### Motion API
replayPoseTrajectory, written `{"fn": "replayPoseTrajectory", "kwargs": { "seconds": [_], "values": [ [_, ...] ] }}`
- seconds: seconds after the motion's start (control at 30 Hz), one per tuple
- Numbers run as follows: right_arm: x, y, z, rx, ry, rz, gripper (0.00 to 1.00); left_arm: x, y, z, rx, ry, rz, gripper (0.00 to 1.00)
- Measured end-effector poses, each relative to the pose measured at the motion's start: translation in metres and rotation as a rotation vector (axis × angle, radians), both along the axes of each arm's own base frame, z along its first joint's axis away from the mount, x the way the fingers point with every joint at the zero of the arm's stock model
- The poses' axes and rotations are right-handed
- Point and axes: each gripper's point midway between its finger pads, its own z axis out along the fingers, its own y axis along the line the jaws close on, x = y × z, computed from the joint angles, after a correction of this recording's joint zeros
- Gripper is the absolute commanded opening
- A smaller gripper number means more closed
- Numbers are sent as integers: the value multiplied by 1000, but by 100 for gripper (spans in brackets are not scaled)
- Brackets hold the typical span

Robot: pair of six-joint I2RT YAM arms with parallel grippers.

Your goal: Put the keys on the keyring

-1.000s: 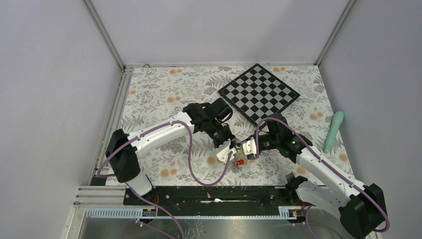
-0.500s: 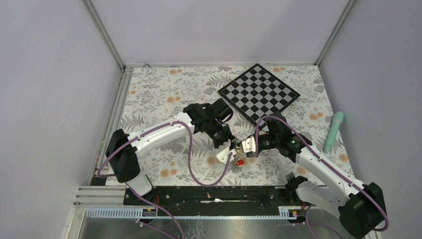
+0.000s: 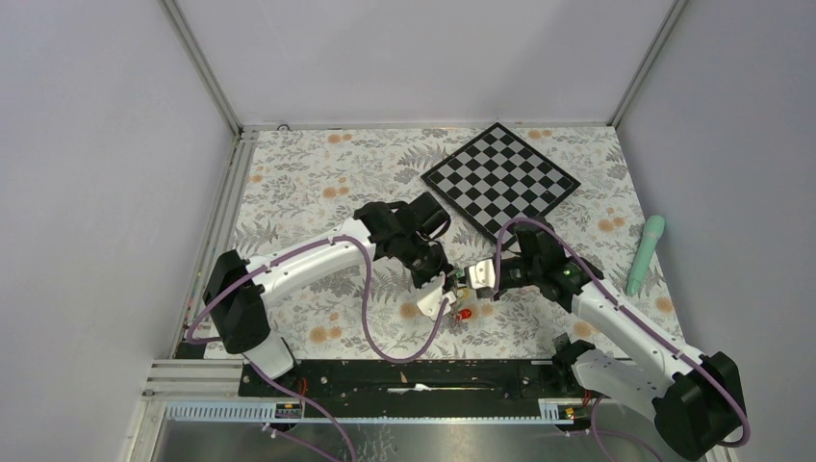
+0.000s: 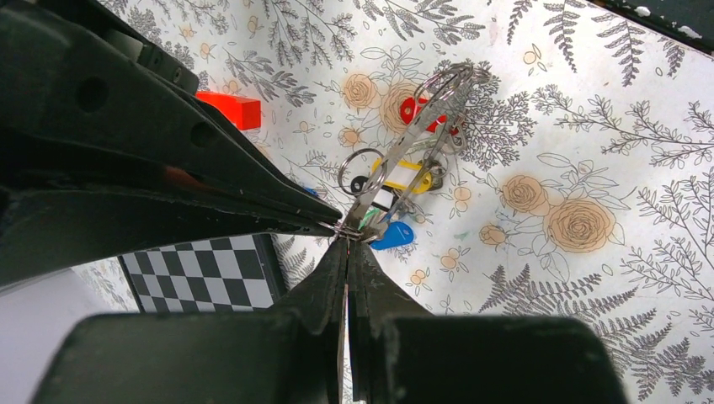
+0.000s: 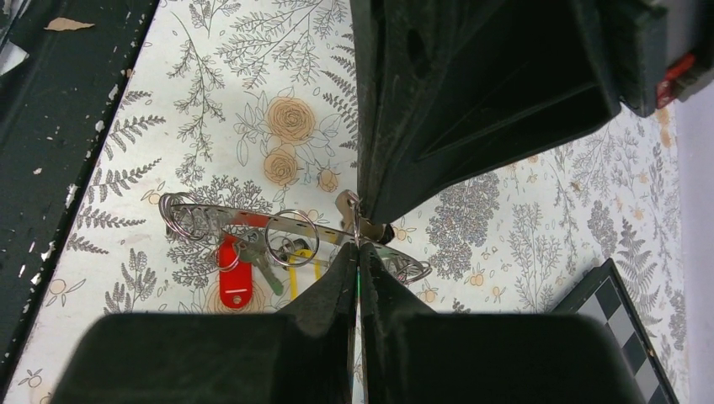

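The keyring (image 5: 253,220) is a thin metal strip carrying several split rings, held just above the floral table. A red-tagged key (image 5: 236,276) and a yellow-tagged key (image 5: 296,268) hang from it. A blue-tagged key (image 4: 393,236) shows beside the pinch. My left gripper (image 4: 347,234) is shut on the keyring strip. My right gripper (image 5: 358,249) is shut tip to tip against it, with a thin metal ring between its fingers. In the top view both grippers meet mid-table, the left gripper (image 3: 450,285) and the right gripper (image 3: 466,281), above the red tag (image 3: 465,314).
A chequered board (image 3: 500,178) lies at the back right. A red oblong block (image 4: 229,109) rests on the table near the keys. A teal cylinder (image 3: 647,252) lies by the right wall. The black base rail (image 3: 404,375) runs along the near edge.
The right gripper has turned slightly. Both grips look unchanged.
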Motion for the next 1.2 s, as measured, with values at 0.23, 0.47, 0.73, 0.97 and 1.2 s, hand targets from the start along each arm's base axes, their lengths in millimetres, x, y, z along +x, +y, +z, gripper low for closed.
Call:
{"fn": "replayPoseTrajectory", "kwargs": {
  "seconds": [0.23, 0.47, 0.73, 0.97, 1.2],
  "values": [
    [0, 0, 2, 15, 36, -9, 0, 1, 2, -2, 8, -14, 0, 0],
    [0, -1, 2, 18, 67, -26, 0, 1, 2, -2, 14, -24, 2, 0],
    [0, -3, 4, 41, 129, -57, 0, 4, 1, -5, 4, -22, 33, 0],
    [2, -5, 9, 75, 209, -104, 0, 8, -1, -3, -33, 17, 116, 0],
    [13, -3, 21, 131, 274, -173, 0, 20, 1, 7, -107, 82, 218, 0]
  ]
}}
